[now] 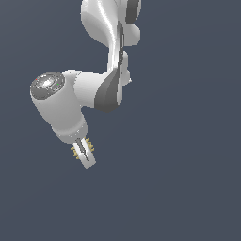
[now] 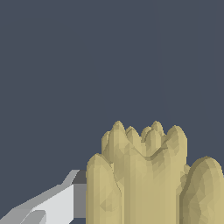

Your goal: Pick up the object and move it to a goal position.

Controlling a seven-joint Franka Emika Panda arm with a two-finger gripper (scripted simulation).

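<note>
Gripping object, gripper amid open background.

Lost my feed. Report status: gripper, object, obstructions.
Gripper shut on the object, yellow spiky bits showing either side of the fingers. One finger seen beside it in the wrist view. No obstruction visible around the arm.

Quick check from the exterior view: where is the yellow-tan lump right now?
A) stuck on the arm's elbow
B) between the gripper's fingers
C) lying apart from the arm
B: the lump's spiky yellow edges poke out on both sides of the gripper, and it fills the wrist view.
</note>
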